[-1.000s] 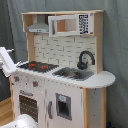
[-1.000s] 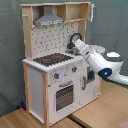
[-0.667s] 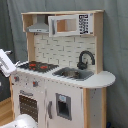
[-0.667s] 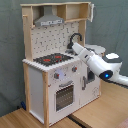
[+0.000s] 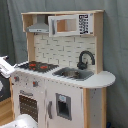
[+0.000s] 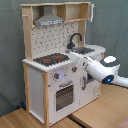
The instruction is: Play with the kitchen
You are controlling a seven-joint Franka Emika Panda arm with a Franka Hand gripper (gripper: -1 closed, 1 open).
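The white robot arm [image 6: 95, 67] reaches across the kitchen [image 6: 55, 75] counter toward the hob [image 6: 51, 59]; the gripper is open.

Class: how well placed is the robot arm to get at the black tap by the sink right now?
Probably not well placed. In the second exterior view the arm stretches across the front of the kitchen at counter height, but the first shows it well away from the tap. Its tip is not clear to see.

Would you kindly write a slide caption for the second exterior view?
Panda arm reaching toward the toy kitchen's front, just right of the hob.
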